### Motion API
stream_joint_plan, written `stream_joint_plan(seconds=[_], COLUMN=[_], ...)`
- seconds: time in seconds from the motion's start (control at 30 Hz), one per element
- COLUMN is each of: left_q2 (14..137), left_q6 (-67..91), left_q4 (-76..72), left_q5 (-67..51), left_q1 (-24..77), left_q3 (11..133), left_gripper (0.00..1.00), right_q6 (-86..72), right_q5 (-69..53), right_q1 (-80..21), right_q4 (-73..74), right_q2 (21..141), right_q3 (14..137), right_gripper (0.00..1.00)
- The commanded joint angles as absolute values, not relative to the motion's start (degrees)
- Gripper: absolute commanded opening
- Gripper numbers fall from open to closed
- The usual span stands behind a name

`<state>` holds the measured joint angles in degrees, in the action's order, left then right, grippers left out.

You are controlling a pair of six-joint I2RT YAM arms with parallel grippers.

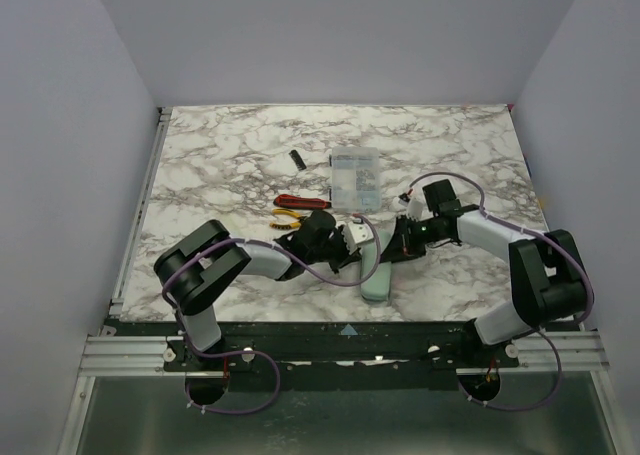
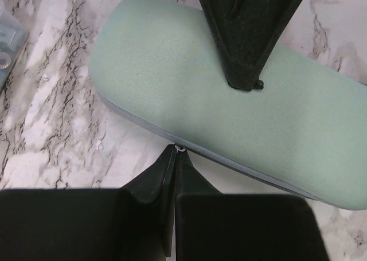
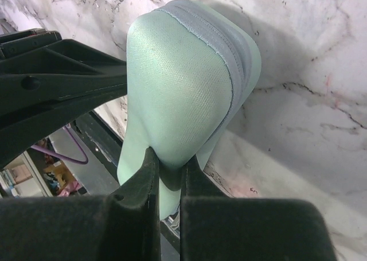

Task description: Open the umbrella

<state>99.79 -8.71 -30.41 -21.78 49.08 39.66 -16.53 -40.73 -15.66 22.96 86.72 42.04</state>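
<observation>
The middle of the overhead view is the marble table [image 1: 220,155]. The mint-green case [image 1: 377,275] lies on it just below the middle of the frame, its long axis running up and down the picture. The umbrella itself does not show; I take it to be zipped inside. Toward the upper middle sits a clear plastic box [image 1: 355,175], well apart from the work.

The right gripper [image 3: 169,170] is narrowed onto the middle of the case, and the cloth bulges a little between its fingers. The left gripper [image 2: 175,153] is closed to a sliver at the grey zip seam [image 2: 137,120] along the case's side. A small silver zip pull [image 2: 180,148] sits right at its tips. It looks pinched, though the hold is too small to be sure of.

The case looks light and soft-skinned, woven cloth that gives under pressure. It would likely slide on the smooth stone unless it is pinned, as the right gripper is doing. The pull is tiny and probably slippery, so it wants a firm, square pinch and a draw along the seam, not away from it. Squeezing the case's middle hard would only crush the folded ribs inside.
</observation>
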Motion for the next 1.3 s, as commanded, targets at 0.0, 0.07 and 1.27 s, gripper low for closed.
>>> stream_joint_plan(seconds=[0.0,0.07,1.27], left_q2=[99.6,99.4,99.2], left_q6=[-8.2,-7.8,9.8], left_q4=[-33.2,-33.6,-33.9], left_q5=[-20.8,-19.9,-25.8], left_q1=[47.2,46.7,47.2], left_q3=[41.4,40.5,37.2], left_gripper=[0.0,0.0,0.0], right_q6=[-12.1,-10.5,36.7], right_q5=[-38.3,-38.7,-31.7], right_q1=[-16.0,-16.1,-19.7], right_q4=[24.6,24.9,19.8], right_q2=[90.6,92.0,66.5], right_q3=[44.7,46.9,39.1], right_gripper=[0.0,0.0,0.92])
